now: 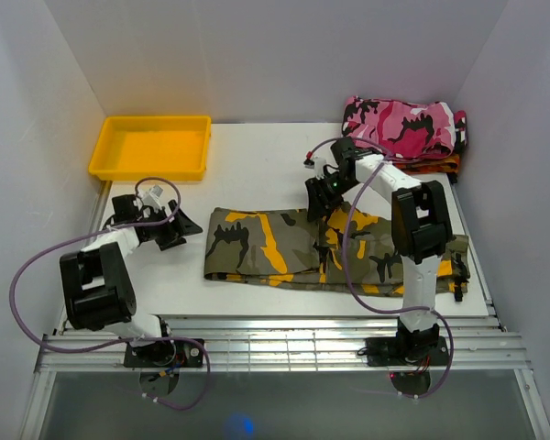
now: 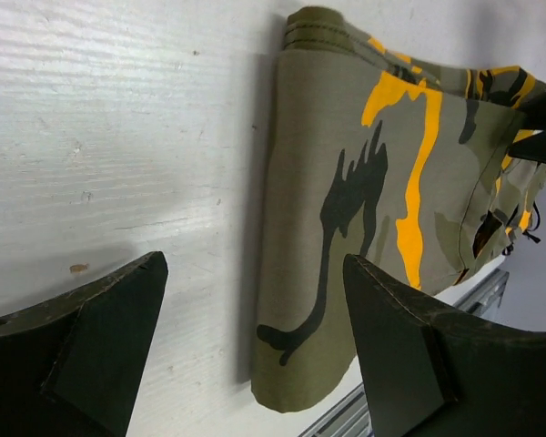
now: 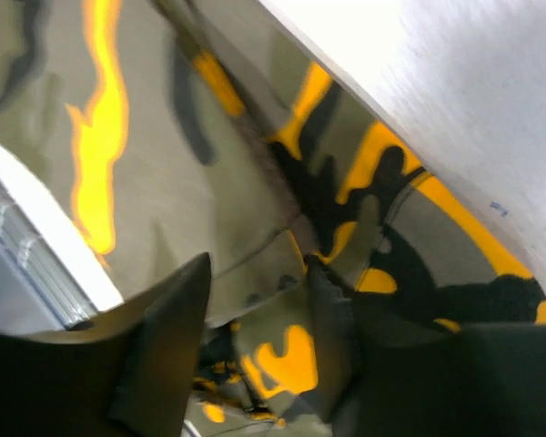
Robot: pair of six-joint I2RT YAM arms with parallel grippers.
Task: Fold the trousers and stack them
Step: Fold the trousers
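Note:
The camouflage trousers [image 1: 284,246] lie folded lengthwise across the middle of the white table, with the legs folded over at the left. My left gripper [image 1: 171,229] is open and empty, low over the table just left of the trousers' folded edge. In the left wrist view the folded edge [image 2: 346,228] lies ahead between my open left gripper [image 2: 253,262] fingers. My right gripper [image 1: 319,203] hovers over the trousers' far edge near the middle. In the right wrist view my right gripper [image 3: 259,264] is open close above the hem of the folded-over leg; the view is blurred.
A yellow tray [image 1: 150,147] stands at the back left. A pink, white and black camouflage garment [image 1: 403,124] lies folded on an orange-red garment [image 1: 445,165] at the back right. Metal rails [image 1: 275,344] run along the table's near edge.

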